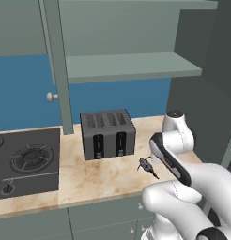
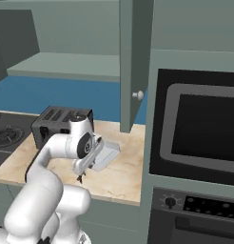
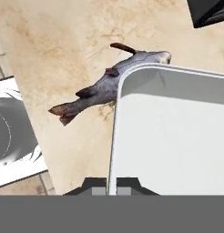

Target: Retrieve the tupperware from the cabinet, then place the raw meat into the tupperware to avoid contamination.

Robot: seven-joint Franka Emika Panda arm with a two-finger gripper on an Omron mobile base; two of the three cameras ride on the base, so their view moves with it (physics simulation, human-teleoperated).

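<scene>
Grey fish-shaped raw meat (image 3: 104, 88) flat on counter, white tupperware (image 3: 173, 132) rim overlapping it

The arm (image 1: 192, 187) is glossy white, built of thick rounded segments that bulge like bent tubes at the lower right of the left base view. Dark grey bands mark its joints, and one black oblong panel runs along a link. A round dark cap sits on the wrist (image 2: 83, 143). Two small dark fingertips (image 3: 94, 185) are blocky.
</scene>
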